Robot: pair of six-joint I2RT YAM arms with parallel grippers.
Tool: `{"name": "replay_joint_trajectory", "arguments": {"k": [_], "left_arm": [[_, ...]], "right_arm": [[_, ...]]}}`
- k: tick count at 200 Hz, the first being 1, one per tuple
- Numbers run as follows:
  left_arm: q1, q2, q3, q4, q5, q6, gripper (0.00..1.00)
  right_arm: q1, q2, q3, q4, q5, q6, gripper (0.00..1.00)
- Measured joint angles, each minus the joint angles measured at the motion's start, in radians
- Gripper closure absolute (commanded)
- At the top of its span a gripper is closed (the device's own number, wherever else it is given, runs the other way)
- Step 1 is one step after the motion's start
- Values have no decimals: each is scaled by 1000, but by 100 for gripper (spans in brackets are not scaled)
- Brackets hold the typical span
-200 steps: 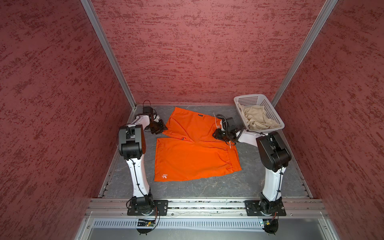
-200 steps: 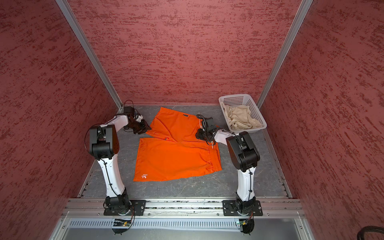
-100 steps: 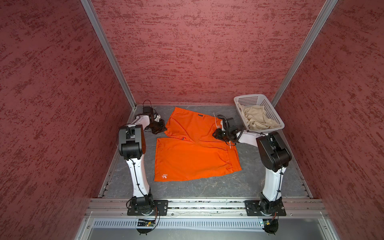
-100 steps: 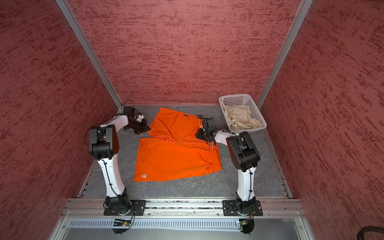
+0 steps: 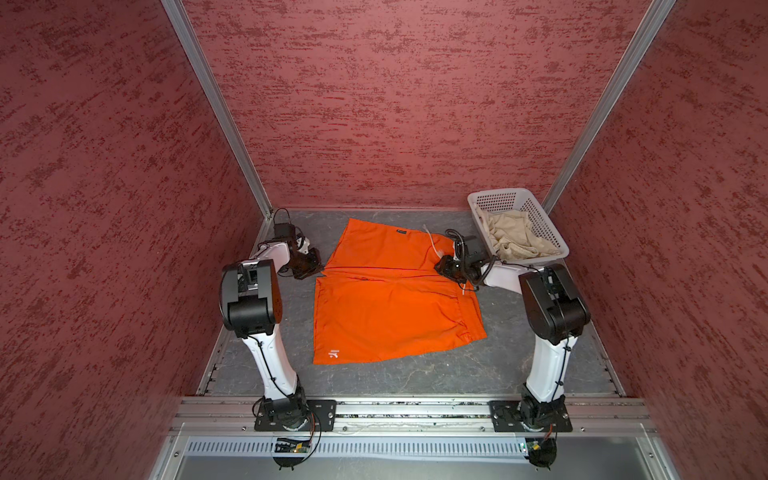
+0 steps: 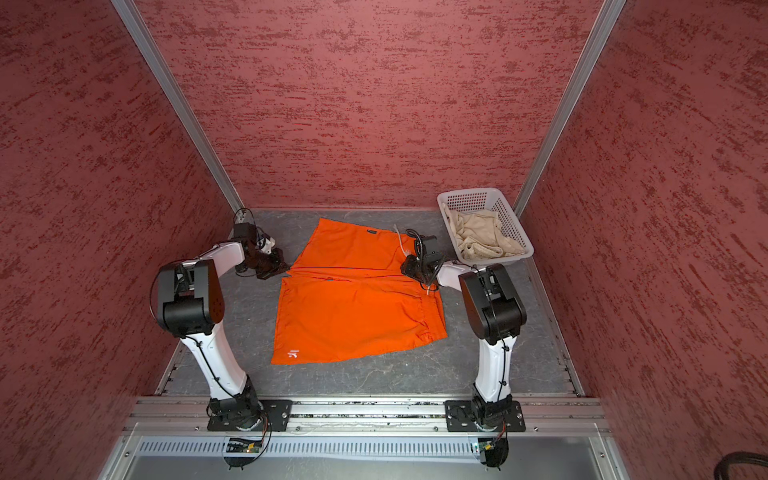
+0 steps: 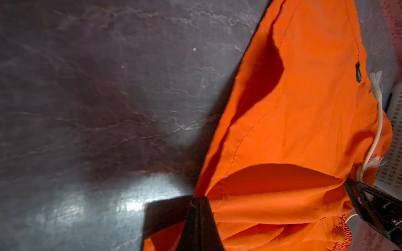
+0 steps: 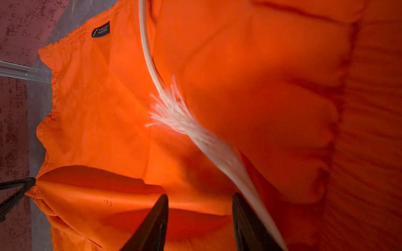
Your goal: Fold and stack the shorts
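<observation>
Step in hand, by the look of it: halving the orange shorts [image 5: 395,316] lengthwise, leg onto leg, with both tools set on the mid-line.

Orange shorts: spread flat on the grey table [image 5: 415,378] just beside the white basket [image 5: 559,249]. Waistband toward the basket, hems away from it, white logo [image 5: 333,354] at the hem corner farthest from it. Beige shorts [image 5: 515,237]: crumpled inside the basket, untouched.

Left gripper [image 7: 199,203]: across the orange shorts from the basket, well apart from it, pinched tight on an inner hem corner. Right gripper [image 8: 200,208]: near the basket's front corner, just short of the waistband, fingers [image 8: 158,217] half apart astride a raised ridge of orange cloth. Merely straddling, not clamped. Frayed white drawstring [image 8: 185,123] running close along one finger.

To do it well:
- Make sure of the waistband end first, closing on every layer and leaving the drawstring out of the bite.
- Raise both ends together and level, with the ridge between them taut and not sagging.
- Go only high enough for both legs to hang free and close like a book.
- Swing clear of the basket's rim, then lay the cloth down flat beside the basket, hem onto hem, outer seam onto outer seam.
- Let go only with the cloth fully at rest.

Likely trouble: thin, slippery fabric with layers gaping near the left pinch. Perhaps only one layer caught there, hence a leg opening instead of folding.
</observation>
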Motion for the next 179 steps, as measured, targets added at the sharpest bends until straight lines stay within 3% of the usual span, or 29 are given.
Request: {"name": "replay_joint_trajectory", "arguments": {"k": [11, 23, 79, 143, 179], "left_arm": [[0, 0, -3, 4, -14, -4, 66], [1, -9, -13, 14, -29, -10, 61], [-13, -119, -2, 25, -47, -31, 57], [-73, 18, 130, -39, -39, -5, 59], [-107, 70, 164, -50, -39, -8, 52]], "right_arm": [[0, 0, 0, 6, -5, 2, 47], [0, -3, -2, 12, -15, 3, 47], [10, -114, 2, 14, -60, -19, 47], [60, -58, 73, 16, -117, -51, 48], [78, 34, 101, 12, -149, -63, 48]]}}
